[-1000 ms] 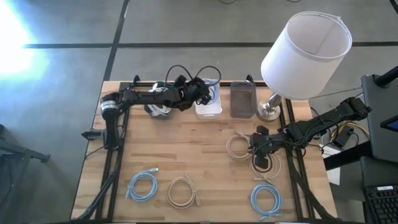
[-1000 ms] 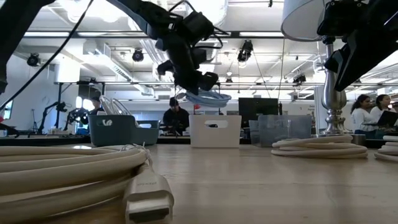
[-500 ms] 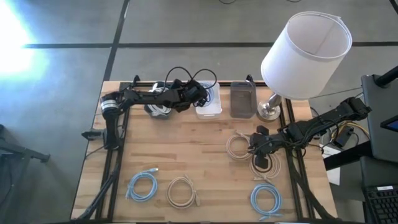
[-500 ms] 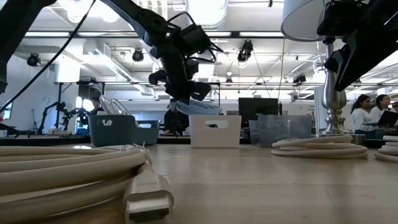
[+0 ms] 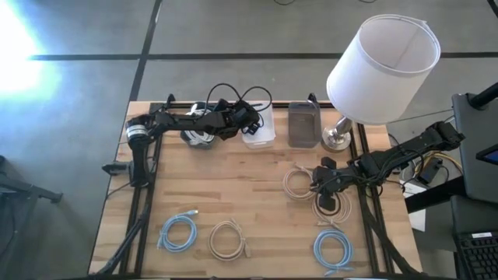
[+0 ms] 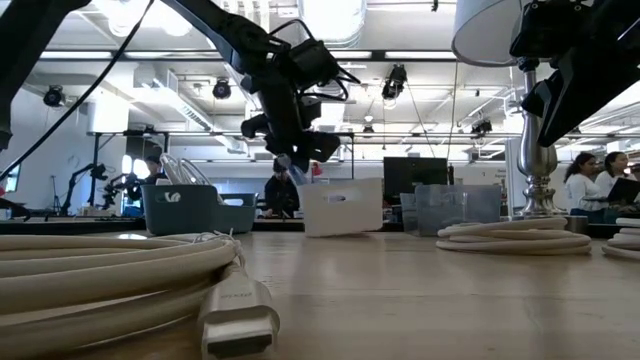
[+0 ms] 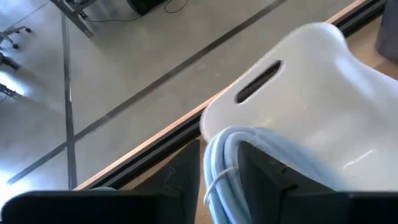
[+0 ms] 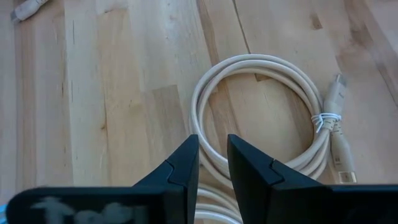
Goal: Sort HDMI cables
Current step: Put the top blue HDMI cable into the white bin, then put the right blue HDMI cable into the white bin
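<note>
My left gripper is at the table's far edge, shut on a light blue HDMI coil beside the white bin. The bin stands tilted in the low view, and the coil lies against its wall. My right gripper hangs above two beige coils near the right edge, its fingers a narrow gap apart and touching nothing. Flat on the table lie a light blue coil, a beige coil and another light blue coil. My left gripper pinches several strands of the light blue coil between its two fingers. The coil is lifted clear of the table, and its far part rests on the tilted white bin's rim, beside the handle slot. From which side the fingers come does not show.
A dark bin holding cables stands left of the white bin, a grey bin to its right. A lamp with a white shade and metal base occupies the far right corner. Bare wood lies mid-table. People sit beyond the far edge.
My left gripper has carried the blue coil down and toward the table's left, from above the white bin to its left side. The white bin stood level a second ago; it is now tipped and has shifted slightly left. My right arm has kept still.
</note>
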Robot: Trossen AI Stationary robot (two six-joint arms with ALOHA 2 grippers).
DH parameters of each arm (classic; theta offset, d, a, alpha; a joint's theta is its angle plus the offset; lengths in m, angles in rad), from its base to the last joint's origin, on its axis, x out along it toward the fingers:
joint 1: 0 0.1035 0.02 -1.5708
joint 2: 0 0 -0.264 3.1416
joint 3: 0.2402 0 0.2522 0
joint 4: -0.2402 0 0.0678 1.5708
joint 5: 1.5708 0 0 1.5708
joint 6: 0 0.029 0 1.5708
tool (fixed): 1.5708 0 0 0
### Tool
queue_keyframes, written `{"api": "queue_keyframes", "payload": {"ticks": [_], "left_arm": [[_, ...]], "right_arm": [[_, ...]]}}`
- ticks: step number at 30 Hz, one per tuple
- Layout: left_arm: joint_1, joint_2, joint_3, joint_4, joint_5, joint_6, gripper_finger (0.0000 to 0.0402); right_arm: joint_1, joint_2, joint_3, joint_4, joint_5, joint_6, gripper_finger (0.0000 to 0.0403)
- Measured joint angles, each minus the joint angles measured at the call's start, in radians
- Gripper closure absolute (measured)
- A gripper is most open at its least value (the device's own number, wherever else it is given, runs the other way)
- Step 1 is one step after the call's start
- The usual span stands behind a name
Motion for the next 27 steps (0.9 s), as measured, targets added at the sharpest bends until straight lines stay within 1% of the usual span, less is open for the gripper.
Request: {"api": "queue_keyframes", "payload": {"ticks": [4,10,12,16,20,24,27], "left_arm": [[0.000,0.000,0.000,-0.001,0.001,0.000,0.0275],[-0.001,0.000,0.000,0.002,0.000,0.001,0.0271],[0.000,0.000,0.000,0.005,0.014,0.019,0.0271],[-0.001,0.000,0.000,0.011,0.090,0.078,0.0271],[-0.007,0.000,0.000,0.038,0.177,0.116,0.0271],[-0.025,0.000,0.000,0.087,0.286,0.173,0.0271],[-0.044,0.000,0.000,0.131,0.381,0.209,0.0271]], "right_arm": [[0.000,0.000,0.000,0.000,0.000,0.000,0.0325],[0.000,0.000,0.000,0.000,0.000,0.000,0.0333],[0.000,0.000,0.000,0.000,0.000,0.000,0.0332],[0.000,0.000,0.000,0.000,0.000,-0.003,0.0326],[0.000,0.000,0.000,0.001,0.001,-0.050,0.0321],[-0.001,0.000,0.000,0.020,0.002,-0.057,0.0322],[-0.004,0.000,0.000,0.087,0.002,-0.099,0.0327]]}}
